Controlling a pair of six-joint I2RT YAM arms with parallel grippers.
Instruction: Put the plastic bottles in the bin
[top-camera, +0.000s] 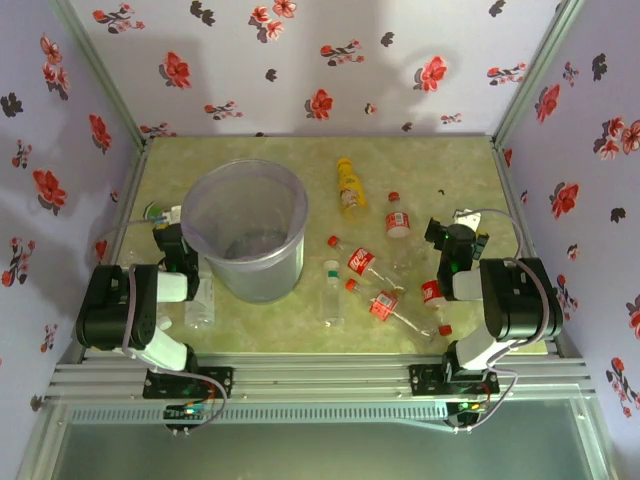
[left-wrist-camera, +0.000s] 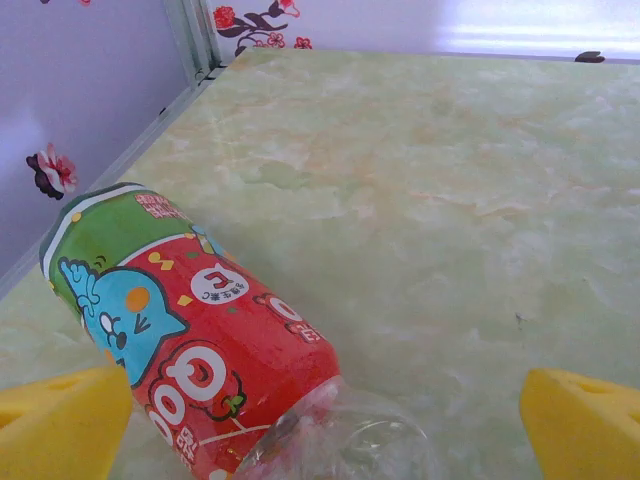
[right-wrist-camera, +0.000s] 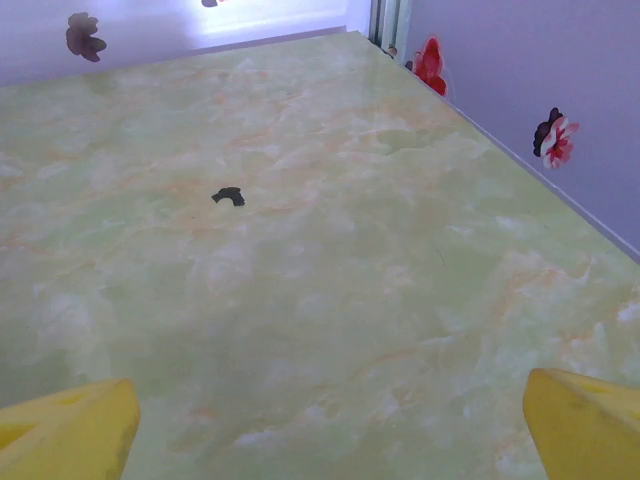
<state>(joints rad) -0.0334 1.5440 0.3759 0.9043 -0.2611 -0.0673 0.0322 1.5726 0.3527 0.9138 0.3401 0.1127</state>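
Before the first pick, it seems: the left gripper (left-wrist-camera: 322, 425), wide and empty, brackets a clear plastic bottle with a red and green label (left-wrist-camera: 190, 350) beside the large round translucent grey bin (top-camera: 255, 275); the right gripper (right-wrist-camera: 325, 425) gapes over the pale green marbled counter (right-wrist-camera: 300, 280); next, with the right, close on a bottle, lift and carry it across.

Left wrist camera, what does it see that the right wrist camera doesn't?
Left wrist: a clear bottle with a red, green and blue cartoon label, lying on its side at the open left tool. Right wrist: a small dark speck on the table ahead of the open right tool. Both: that green marbled table, a flowered wall and yellow fingertips wide apart.
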